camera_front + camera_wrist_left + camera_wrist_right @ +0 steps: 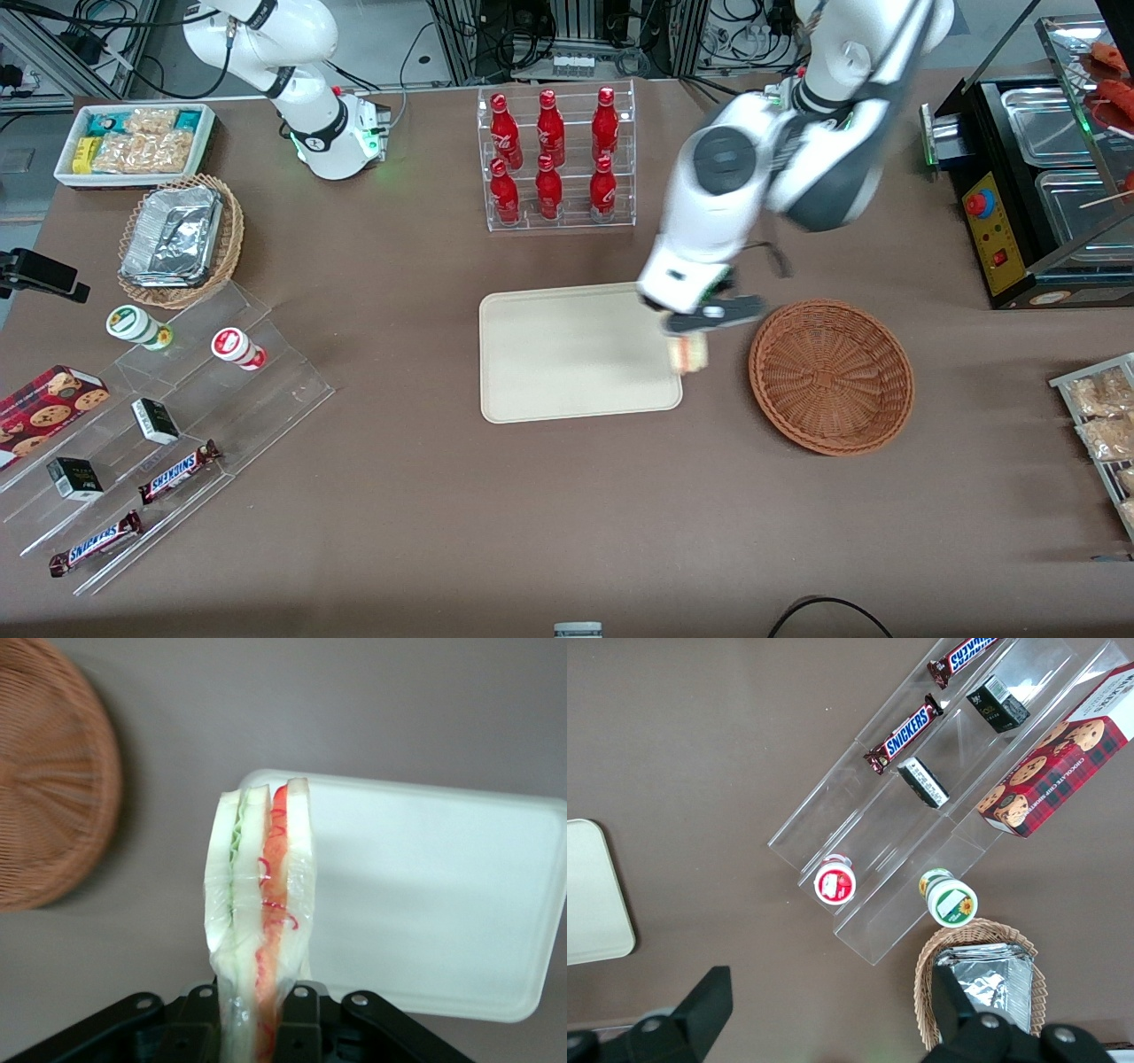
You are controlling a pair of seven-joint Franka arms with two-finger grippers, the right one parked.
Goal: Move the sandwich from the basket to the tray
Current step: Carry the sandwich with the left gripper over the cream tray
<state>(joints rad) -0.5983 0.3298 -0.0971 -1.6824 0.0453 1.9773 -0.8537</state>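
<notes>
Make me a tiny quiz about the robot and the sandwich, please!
1. True or false: the sandwich lies in the basket.
2. What is the end effector doing? A) hanging open over the bottles B) gripping the sandwich at the tray's edge nearest the basket C) resting in the basket
3. Fill in: the basket holds ____ now.

Key: 1. False, the end effector holds it in the air. 2. B. 3. Nothing.
</notes>
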